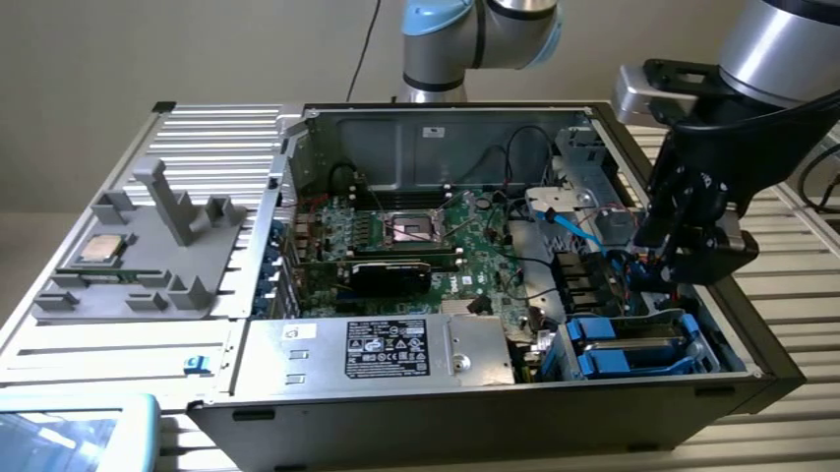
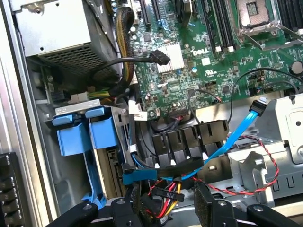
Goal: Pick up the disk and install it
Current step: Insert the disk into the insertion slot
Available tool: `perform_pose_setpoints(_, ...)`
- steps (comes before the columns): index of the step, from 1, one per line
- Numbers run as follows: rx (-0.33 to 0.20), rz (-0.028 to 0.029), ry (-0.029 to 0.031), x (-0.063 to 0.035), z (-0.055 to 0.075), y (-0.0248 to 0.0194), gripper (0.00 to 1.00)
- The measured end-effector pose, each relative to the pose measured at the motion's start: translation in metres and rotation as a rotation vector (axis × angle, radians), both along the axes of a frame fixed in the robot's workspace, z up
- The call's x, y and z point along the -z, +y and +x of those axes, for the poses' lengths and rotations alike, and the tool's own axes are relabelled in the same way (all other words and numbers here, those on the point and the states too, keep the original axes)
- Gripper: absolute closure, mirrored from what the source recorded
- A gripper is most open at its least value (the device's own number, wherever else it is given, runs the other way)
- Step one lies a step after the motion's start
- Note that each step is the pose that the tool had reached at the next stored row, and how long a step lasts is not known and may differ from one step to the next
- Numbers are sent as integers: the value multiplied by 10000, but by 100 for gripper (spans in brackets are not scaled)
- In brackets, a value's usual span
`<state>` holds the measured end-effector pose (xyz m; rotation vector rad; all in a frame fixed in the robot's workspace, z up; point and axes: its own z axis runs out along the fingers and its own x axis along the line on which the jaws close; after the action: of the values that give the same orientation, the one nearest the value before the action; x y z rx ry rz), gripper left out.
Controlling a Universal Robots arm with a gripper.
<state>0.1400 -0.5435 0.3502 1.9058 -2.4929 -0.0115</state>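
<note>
- The gripper [image 2: 170,207] is held released and empty inside the computer case [image 1: 525,423], just above a bundle of cables [image 2: 163,193].
- Blue carriers [image 2: 75,138] are seen in the bay beside the gripper; the disk cannot be told apart there.

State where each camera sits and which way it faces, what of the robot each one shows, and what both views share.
Exterior view: off the arm, raised, looking down into the open computer case; shows the arm and gripper.
Wrist view: on the wrist, looking into the case between the open gripper's fingers.
Shared: motherboard, light blue cable, blue carriers.
</note>
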Motion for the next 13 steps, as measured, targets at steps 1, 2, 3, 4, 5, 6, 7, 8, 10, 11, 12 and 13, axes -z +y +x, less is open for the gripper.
perform_pose_setpoints(1, 123, 5, -8, 4, 0, 0, 42)
perform_pose_setpoints(2, 215, 11, -23, 9, -1, 0, 42)
perform_pose_setpoints(3, 293, 17, -41, 13, -1, 0, 42)
perform_pose_setpoints(4, 363, 22, -62, 17, -2, 1, 42)
perform_pose_setpoints(5, 426, 27, -90, 22, -3, 2, 42)
perform_pose_setpoints(6, 479, 29, -114, 25, -5, 4, 42)
perform_pose_setpoints(7, 525, 28, -130, 28, -11, 6, 42)
perform_pose_setpoints(8, 566, 28, -139, 30, -19, 8, 42)
perform_pose_setpoints(10, 656, 28, -146, 35, -37, 11, 42)
perform_pose_setpoints(11, 707, 29, -147, 36, -45, 11, 42)
perform_pose_setpoints(12, 770, 28, -147, 37, -54, 11, 42)
perform_pose_setpoints(13, 836, 28, -147, 38, -60, 11, 42)
